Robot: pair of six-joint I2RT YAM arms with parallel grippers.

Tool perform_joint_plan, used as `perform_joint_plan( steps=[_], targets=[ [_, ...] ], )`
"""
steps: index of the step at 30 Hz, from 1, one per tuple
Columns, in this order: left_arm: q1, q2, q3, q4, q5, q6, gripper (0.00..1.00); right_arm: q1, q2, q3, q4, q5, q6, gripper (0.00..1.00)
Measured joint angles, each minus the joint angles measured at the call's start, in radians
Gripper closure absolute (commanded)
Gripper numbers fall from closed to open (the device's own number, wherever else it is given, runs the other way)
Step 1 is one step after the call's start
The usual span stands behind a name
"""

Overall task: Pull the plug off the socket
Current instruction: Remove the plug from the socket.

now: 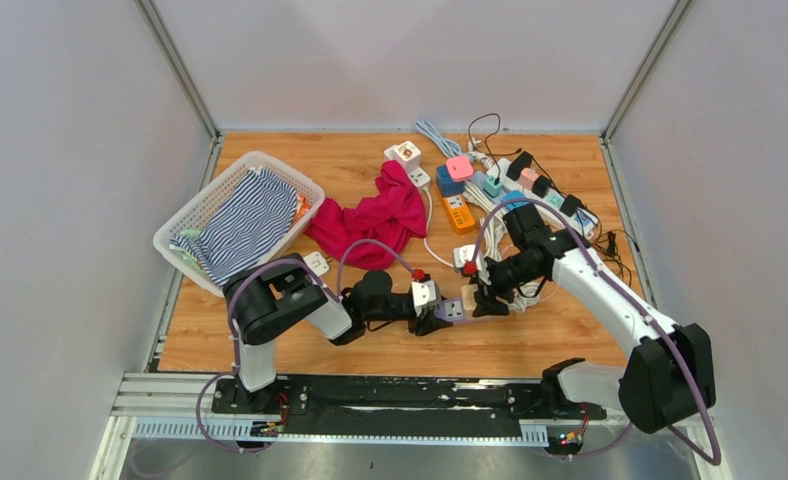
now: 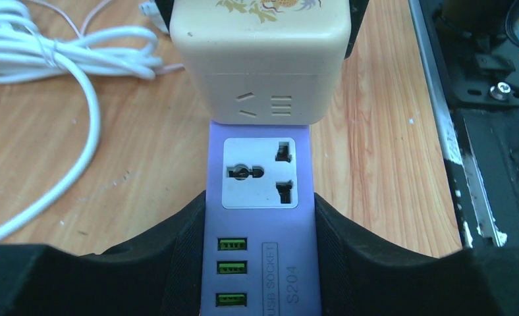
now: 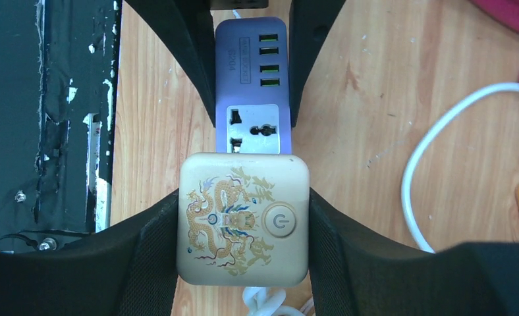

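Observation:
A purple USB socket strip is held above the wooden table, and my left gripper is shut on its two long sides. A cream cube plug with a dragon print and a power button sits against the strip's far end, beside its universal outlet. My right gripper is shut on the cube's sides. From above, the strip lies between the left gripper and the right gripper, near the table's front edge. The left fingers show in the right wrist view. The plug's pins are hidden.
A white basket with striped cloth stands at the back left, and a red cloth lies mid-table. Several power strips and adapters are piled at the back right. White cables lie beside the strip. The black base rail runs along the front edge.

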Motion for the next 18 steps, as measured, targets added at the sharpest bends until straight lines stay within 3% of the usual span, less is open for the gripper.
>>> perform_joint_plan(
  steps=[4,11,18],
  targets=[
    [0.000,0.000,0.011,0.015,-0.001,0.010,1.00,-0.034,-0.049,-0.024,0.009,-0.022,0.000,1.00],
    [0.000,0.000,-0.027,-0.026,0.006,0.007,1.00,0.121,0.025,-0.027,0.037,0.018,-0.029,1.00],
    [0.000,0.000,-0.029,-0.029,0.006,-0.004,1.00,0.132,0.051,-0.008,0.039,0.060,-0.001,1.00]
  ],
)
